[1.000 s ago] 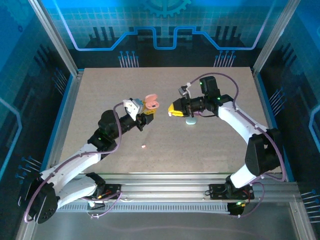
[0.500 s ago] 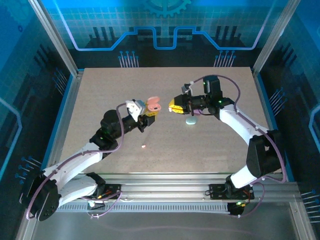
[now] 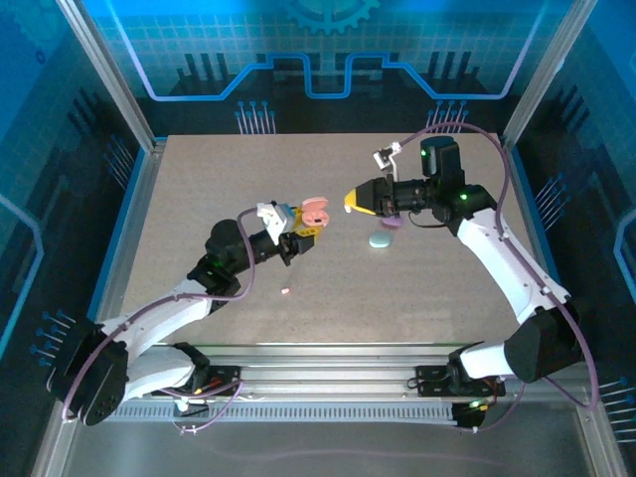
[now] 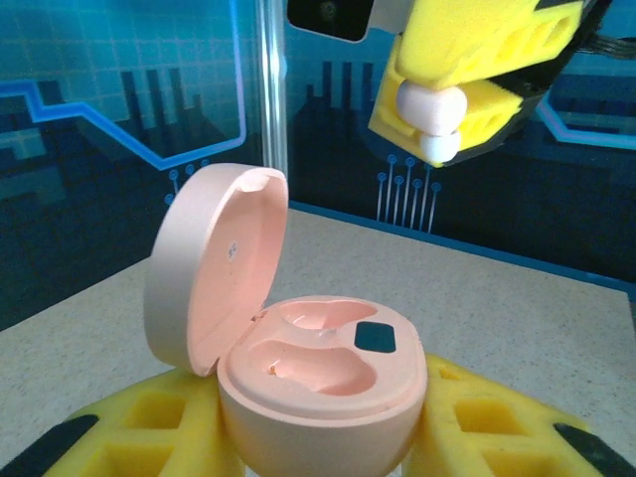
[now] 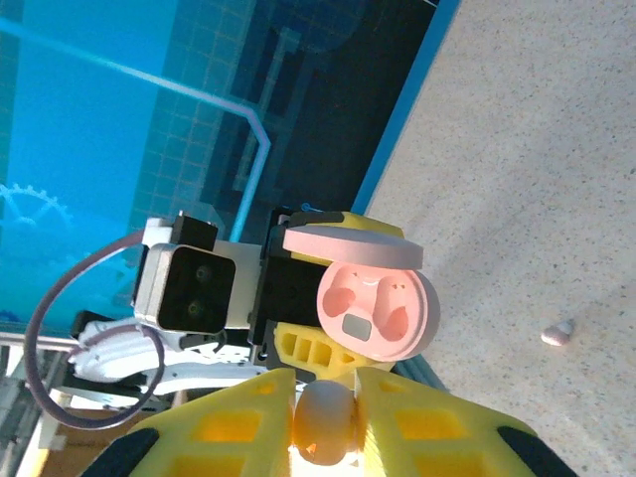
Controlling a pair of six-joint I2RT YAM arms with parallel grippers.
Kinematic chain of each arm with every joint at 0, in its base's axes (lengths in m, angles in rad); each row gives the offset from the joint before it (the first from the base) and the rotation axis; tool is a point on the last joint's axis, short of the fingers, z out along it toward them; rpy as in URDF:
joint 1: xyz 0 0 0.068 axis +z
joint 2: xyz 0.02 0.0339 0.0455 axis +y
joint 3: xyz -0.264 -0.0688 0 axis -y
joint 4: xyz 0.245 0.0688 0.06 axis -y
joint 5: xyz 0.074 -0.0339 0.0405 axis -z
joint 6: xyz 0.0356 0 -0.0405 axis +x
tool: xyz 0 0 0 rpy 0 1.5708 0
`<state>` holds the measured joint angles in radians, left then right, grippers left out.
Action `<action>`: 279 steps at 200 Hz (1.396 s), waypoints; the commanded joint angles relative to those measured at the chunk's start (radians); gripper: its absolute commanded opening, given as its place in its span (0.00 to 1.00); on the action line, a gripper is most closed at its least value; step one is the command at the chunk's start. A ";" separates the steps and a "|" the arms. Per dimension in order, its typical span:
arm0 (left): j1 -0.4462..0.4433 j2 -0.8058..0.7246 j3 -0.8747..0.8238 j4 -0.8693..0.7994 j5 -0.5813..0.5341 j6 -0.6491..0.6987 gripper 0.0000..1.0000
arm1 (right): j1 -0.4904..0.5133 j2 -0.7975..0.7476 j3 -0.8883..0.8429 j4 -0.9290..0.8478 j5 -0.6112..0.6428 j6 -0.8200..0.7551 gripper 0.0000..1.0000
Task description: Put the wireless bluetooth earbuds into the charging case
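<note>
An open pale pink charging case (image 3: 314, 212) is held above the table by my left gripper (image 3: 297, 237), shut on its base. In the left wrist view the case (image 4: 320, 373) shows two bare sockets, its lid (image 4: 213, 266) swung back to the left, yellow fingers (image 4: 502, 417) on both sides. My right gripper (image 3: 352, 203) is shut on a pale pink earbud (image 5: 325, 421), just right of the case and facing it. The same earbud (image 4: 429, 111) hangs above and to the right of the case. A second pink earbud (image 3: 285, 290) lies loose on the table.
A mint green case (image 3: 380, 239) and a purple case (image 3: 391, 225) lie closed on the table under the right arm. The loose earbud (image 5: 557, 333) also lies on the speckled tabletop. Metal frame posts and blue panels ring the table (image 3: 199, 179).
My left gripper has carried the pink case a little to the right. The right gripper has risen slightly with its earbud, and the gap between the two has stayed about the same.
</note>
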<state>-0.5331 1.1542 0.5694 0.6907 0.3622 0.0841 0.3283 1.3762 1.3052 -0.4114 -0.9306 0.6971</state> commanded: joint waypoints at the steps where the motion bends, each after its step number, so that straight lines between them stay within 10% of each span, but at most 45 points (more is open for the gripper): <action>1: -0.002 0.023 0.020 0.109 0.099 0.003 0.32 | 0.028 -0.005 0.034 -0.081 0.017 -0.104 0.23; 279: -0.006 0.060 0.057 0.193 0.218 -0.106 0.32 | 0.122 0.055 0.075 -0.052 0.070 -0.127 0.23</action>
<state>-0.5331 1.2114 0.5884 0.8356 0.5293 -0.0029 0.4274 1.4139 1.3571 -0.4942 -0.8860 0.5606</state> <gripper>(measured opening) 0.373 0.227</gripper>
